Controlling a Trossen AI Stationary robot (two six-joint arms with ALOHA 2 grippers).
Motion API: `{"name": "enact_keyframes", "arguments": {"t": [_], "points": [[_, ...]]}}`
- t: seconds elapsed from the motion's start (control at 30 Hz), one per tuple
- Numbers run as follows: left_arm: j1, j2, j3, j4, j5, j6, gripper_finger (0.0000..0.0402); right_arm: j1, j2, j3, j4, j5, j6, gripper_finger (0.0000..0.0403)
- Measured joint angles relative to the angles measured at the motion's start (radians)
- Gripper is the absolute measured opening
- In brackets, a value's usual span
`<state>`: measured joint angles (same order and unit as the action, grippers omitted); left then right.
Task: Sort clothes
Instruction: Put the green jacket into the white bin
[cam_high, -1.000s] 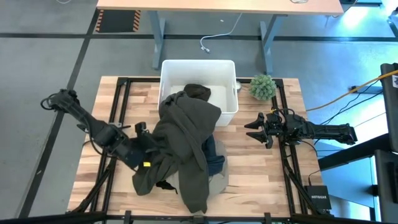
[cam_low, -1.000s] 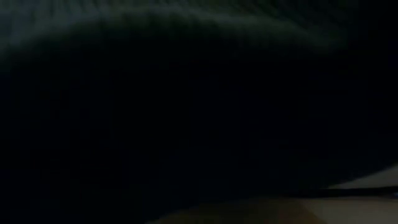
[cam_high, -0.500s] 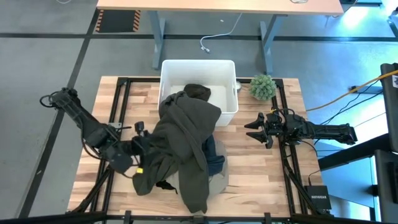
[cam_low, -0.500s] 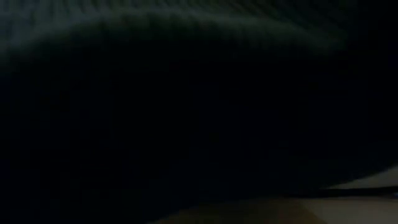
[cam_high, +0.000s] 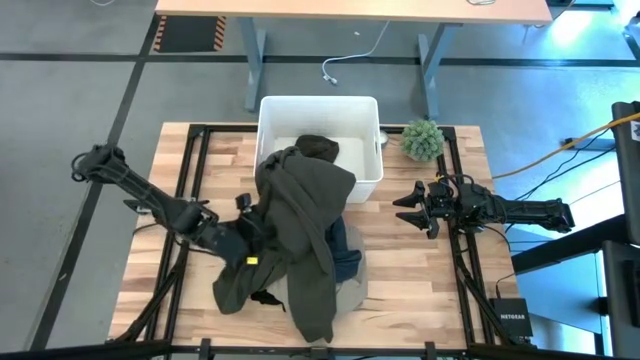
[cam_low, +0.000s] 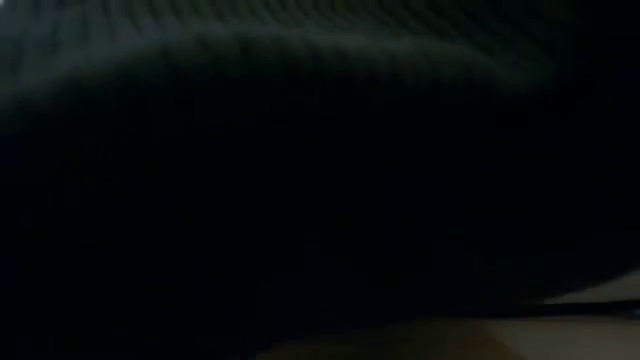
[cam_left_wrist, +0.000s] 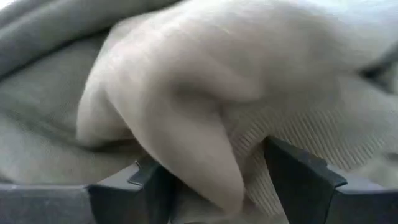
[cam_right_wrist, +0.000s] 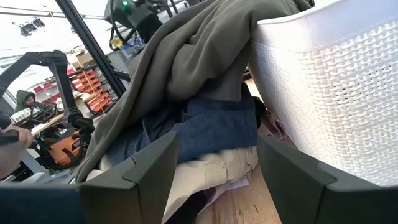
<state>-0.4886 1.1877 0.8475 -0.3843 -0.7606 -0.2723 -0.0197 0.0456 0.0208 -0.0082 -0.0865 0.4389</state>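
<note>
the left end effector (cam_high: 243, 243) has pushed into the olive garment (cam_high: 300, 215), fingers apart around a fold.

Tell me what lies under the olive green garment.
Under the olive green garment, a dark blue piece and a khaki-beige one show at its edge. Anything deeper in the pile is covered.

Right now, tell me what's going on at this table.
A two-armed robot is sorting clothes. The left gripper is pushed into the heap, its open fingers around a fold of the olive green garment, which drapes from the white bin down over the pile on the table. A blue piece and a beige one lie underneath. The right gripper waits open beside the pile, near the small plant.
</note>
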Motion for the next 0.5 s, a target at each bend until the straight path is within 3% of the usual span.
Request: {"name": "enact_keyframes", "arguments": {"t": [0.3,0.4,0.5], "points": [[0.165,0.018,-0.076,0.204,0.03,0.111,0.0215,0.0,0.0,0.0,0.0,0.0,0.0,0.0237],[0.189,0.044,-0.076,0.24,0.041,0.136,0.0175,0.0,0.0,0.0,0.0,0.0,0.0,0.0237],[0.211,0.077,-0.076,0.262,0.116,0.15,0.0115,0.0,0.0,0.0,0.0,0.0,0.0,0.0237]]}}
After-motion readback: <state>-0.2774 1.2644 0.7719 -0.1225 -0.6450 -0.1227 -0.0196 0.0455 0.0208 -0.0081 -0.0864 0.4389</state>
